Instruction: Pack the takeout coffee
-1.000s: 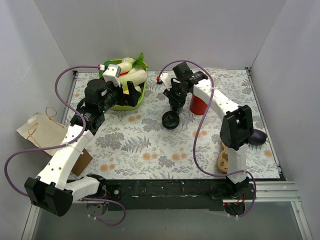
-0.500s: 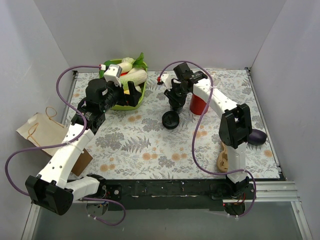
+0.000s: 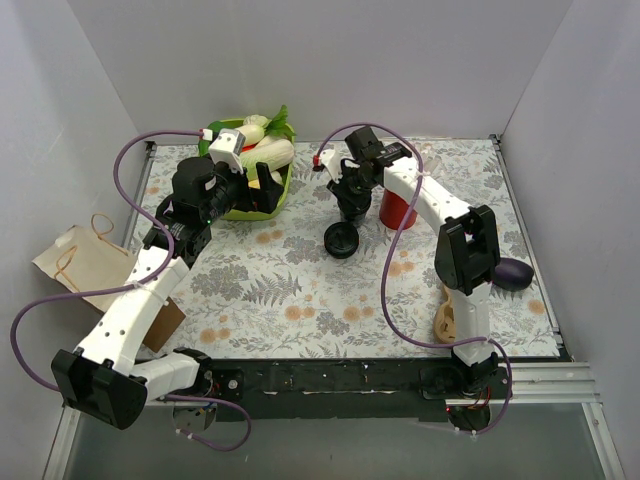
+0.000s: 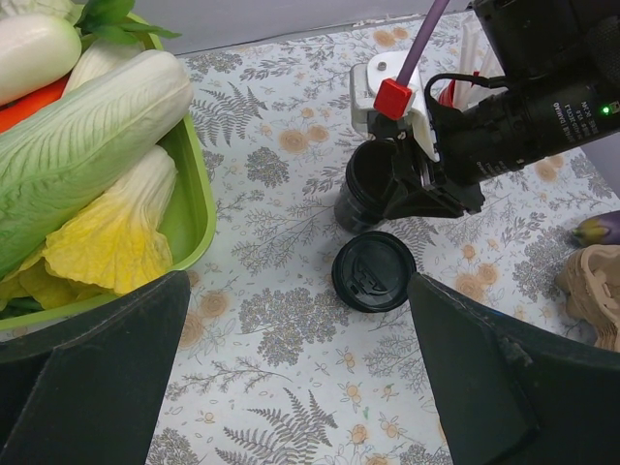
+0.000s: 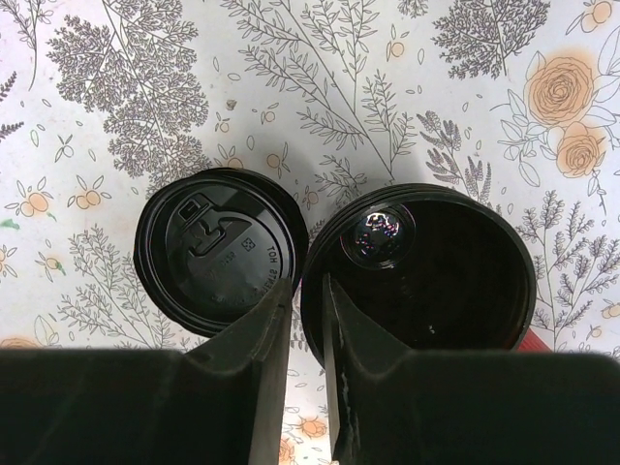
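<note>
The takeout coffee is an open black cup (image 5: 436, 262) with dark liquid inside, standing on the floral cloth. Its black sip lid (image 5: 218, 252) lies flat just to the cup's left. My right gripper (image 5: 308, 286) straddles the cup's left wall, one finger inside the rim and one outside, with a thin sliver of cloth still showing beside the rim. From above, that gripper (image 3: 350, 205) covers the cup, and the lid (image 3: 341, 240) lies in front of it. My left gripper (image 4: 298, 291) hangs wide open high over the cloth, beside the green basket, with the lid (image 4: 374, 271) and cup (image 4: 373, 179) ahead of it.
A red cup (image 3: 398, 210) of white sticks stands just to the right of the black cup. A green basket (image 3: 258, 208) of vegetables is at the back left. The tan pulp carrier (image 3: 447, 320) and a purple eggplant (image 3: 512, 275) lie at the right. A paper bag (image 3: 90, 265) lies off the table's left edge.
My right gripper's jaws have narrowed round the cup's wall. The left arm, the cup and the lid have not moved.
</note>
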